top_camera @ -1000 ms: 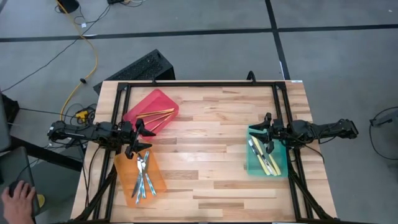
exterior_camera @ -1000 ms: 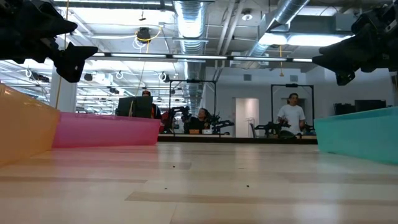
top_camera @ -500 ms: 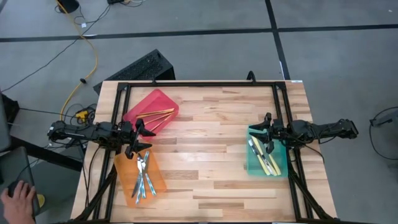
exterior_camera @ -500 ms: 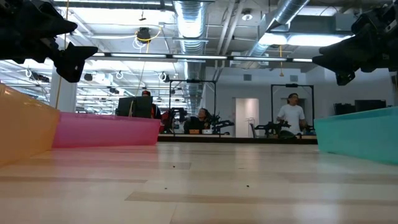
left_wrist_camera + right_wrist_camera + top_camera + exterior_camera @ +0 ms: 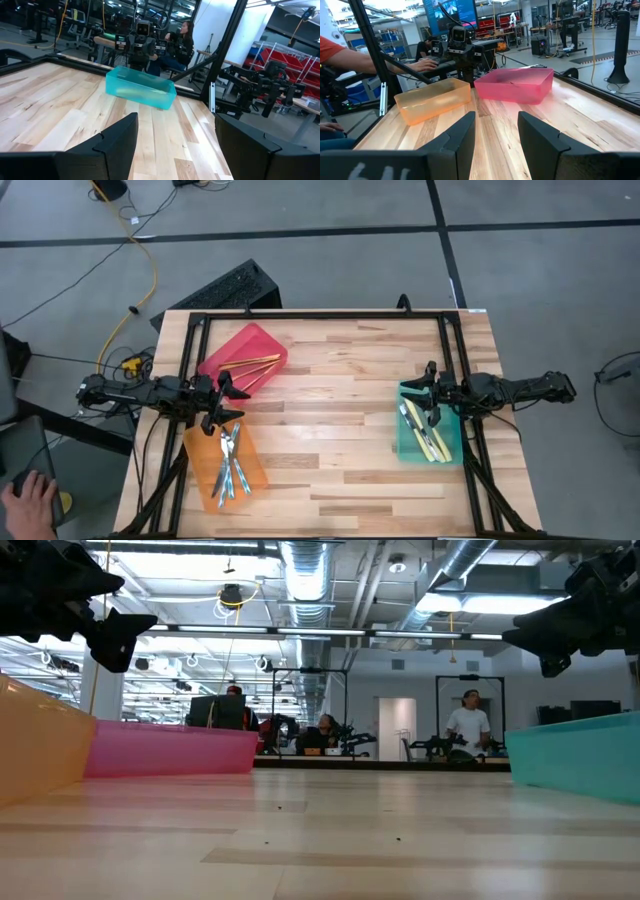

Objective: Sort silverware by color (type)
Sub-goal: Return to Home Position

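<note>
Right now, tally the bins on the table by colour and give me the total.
Red bin: 1
Orange bin: 1
Green bin: 1
Total: 3 bins

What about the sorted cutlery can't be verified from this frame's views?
Low view: the walls of the translucent orange plastic bin, translucent red bin and translucent green bin hide everything inside.
High view: the left gripper overlaps the shiny silvery-blue cutlery pieces, the right gripper the yellow-handled cutlery pieces, so counts are uncertain.
High view: the slim gold cutlery pieces are too small to tell knife from fork.
</note>
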`<state>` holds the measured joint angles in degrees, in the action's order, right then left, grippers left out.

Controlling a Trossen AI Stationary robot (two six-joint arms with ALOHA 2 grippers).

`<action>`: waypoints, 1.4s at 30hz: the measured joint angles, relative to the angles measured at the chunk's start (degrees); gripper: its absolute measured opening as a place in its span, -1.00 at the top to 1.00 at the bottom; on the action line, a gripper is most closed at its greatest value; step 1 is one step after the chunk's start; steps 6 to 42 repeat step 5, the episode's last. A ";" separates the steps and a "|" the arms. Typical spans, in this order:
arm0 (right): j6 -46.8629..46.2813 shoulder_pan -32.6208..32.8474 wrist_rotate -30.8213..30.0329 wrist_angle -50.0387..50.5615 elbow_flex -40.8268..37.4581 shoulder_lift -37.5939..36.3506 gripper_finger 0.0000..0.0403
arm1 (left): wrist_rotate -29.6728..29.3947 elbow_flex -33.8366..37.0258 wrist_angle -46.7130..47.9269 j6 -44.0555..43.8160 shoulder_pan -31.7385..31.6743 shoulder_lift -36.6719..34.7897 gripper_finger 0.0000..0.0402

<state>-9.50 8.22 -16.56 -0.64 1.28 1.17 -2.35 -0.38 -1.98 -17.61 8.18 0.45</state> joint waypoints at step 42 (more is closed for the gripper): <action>0.00 -0.01 -0.01 0.00 0.00 -0.01 0.14 | -0.01 0.02 0.00 0.00 0.00 0.02 -0.23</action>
